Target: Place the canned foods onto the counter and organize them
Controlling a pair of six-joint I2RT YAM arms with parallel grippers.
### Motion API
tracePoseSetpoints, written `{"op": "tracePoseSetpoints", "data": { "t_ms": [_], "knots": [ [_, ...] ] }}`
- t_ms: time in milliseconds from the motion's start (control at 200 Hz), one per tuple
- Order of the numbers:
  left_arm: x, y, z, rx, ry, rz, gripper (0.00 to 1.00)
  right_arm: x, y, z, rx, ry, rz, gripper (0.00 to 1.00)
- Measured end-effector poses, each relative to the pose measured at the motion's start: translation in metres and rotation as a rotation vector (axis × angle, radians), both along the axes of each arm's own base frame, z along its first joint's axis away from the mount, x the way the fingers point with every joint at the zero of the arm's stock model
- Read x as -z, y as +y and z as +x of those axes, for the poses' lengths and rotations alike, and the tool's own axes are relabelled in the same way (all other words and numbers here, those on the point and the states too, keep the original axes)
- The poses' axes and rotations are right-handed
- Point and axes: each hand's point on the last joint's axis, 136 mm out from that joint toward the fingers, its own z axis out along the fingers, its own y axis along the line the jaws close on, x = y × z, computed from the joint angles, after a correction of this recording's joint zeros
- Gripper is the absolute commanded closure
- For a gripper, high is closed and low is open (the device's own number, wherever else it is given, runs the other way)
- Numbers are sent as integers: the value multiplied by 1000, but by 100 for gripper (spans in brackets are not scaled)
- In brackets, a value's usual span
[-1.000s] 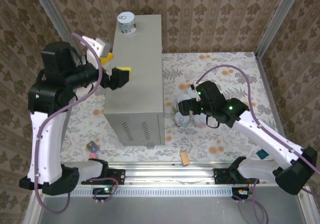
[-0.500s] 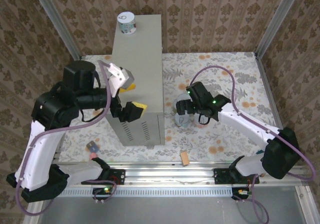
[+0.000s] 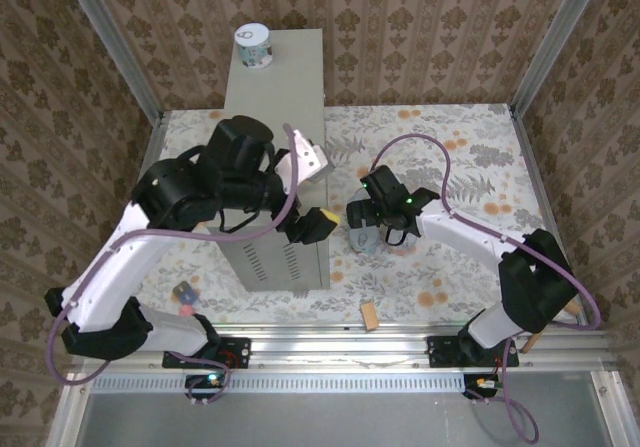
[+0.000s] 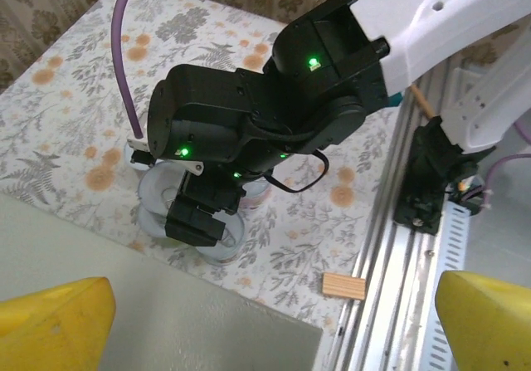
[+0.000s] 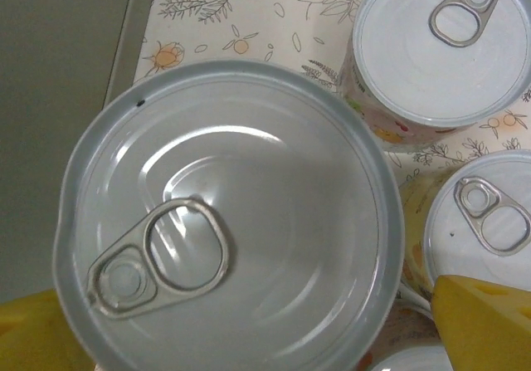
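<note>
Right claw (image 5: 249, 329) is spread wide and sits straight over a can (image 5: 228, 222), pull-tab lid facing up, with one yellow pad (image 5: 481, 321) off each side of the rim. Can't tell if the pads actually touch the can's sides, so I wouldn't call it a pinch. Just past the claw there's a pink-label can (image 5: 440, 47), and off to one side a yellow-label can (image 5: 489, 213). The two stand a little apart from each other on the floral floor (image 3: 450, 137).

From overhead, that claw and its cluster of cans (image 3: 368, 239) sit right beside the counter (image 3: 275, 97), near its vented end.

Left claw (image 3: 318, 192) is spread wide too, with nothing between its pads. It hangs over the near corner of the counter on the side facing the cluster. Its own camera looks past the counter's edge, down onto the right arm (image 4: 274, 114).

One lone can (image 3: 253, 45) stands upright on the counter top, at the far end, well apart from the left claw. A small wooden block (image 3: 369, 315) lies on the floor by the rail, nearer than both claws.
</note>
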Motion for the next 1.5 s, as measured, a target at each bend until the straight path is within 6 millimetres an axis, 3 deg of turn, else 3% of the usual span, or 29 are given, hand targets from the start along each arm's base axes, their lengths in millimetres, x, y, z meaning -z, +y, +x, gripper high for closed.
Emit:
{"op": "tracePoseSetpoints", "data": {
  "t_ms": [340, 625, 940, 1195, 1500],
  "knots": [
    [2, -11, 14, -58, -70, 38, 0, 9, 2, 6, 5, 3, -5, 7],
    [-4, -14, 20, -75, -100, 13, 0, 8, 3, 8, 3, -4, -2, 17],
    [5, -17, 25, -84, -106, 32, 0, 0, 2, 6, -16, -22, -4, 28],
    [14, -20, 29, -88, -116, 44, 0, -29, 2, 3, -35, -80, 34, 31],
    [16, -15, 28, -93, -127, 33, 0, -84, -7, -13, -78, -175, 69, 31]
  ]
}}
